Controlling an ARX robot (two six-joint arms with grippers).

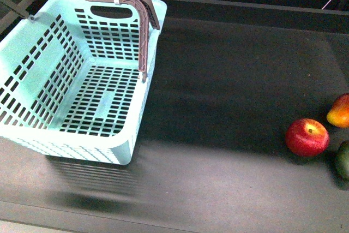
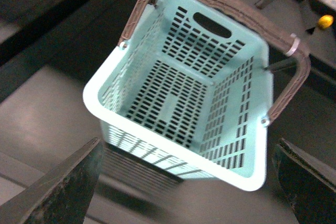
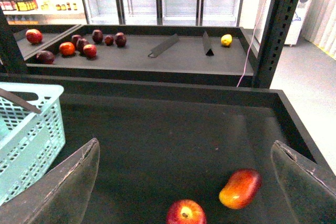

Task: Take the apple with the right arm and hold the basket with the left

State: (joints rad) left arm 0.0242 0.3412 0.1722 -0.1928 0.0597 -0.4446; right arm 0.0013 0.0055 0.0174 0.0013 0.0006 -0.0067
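I work over a wide dark matte shelf surface [image 1: 218, 80]. It is bare through the middle. The large pale mint-green slotted plastic basket [image 1: 65, 143] sits at the far left, long axis running near to far, with its brown latticed swing handle [image 1: 144, 31] raised across the top. The round glossy red apple [image 1: 307, 137] lies at the right, well apart from the basket, stem dimple up. An orange-red fruit [image 1: 339, 111] is just beside it on the far right and a dark green fruit [image 1: 343, 159] on the near right, so the open room is on the apple's left.

The right gripper [image 3: 185, 145] is spread wide and holds nothing. The apple is ahead and below, roughly between its fingers, so this arm is the nearer one. The left gripper [image 2: 187, 145] is also wide and empty, looking down into the basket from its near end. I judge the handle the likeliest hold.
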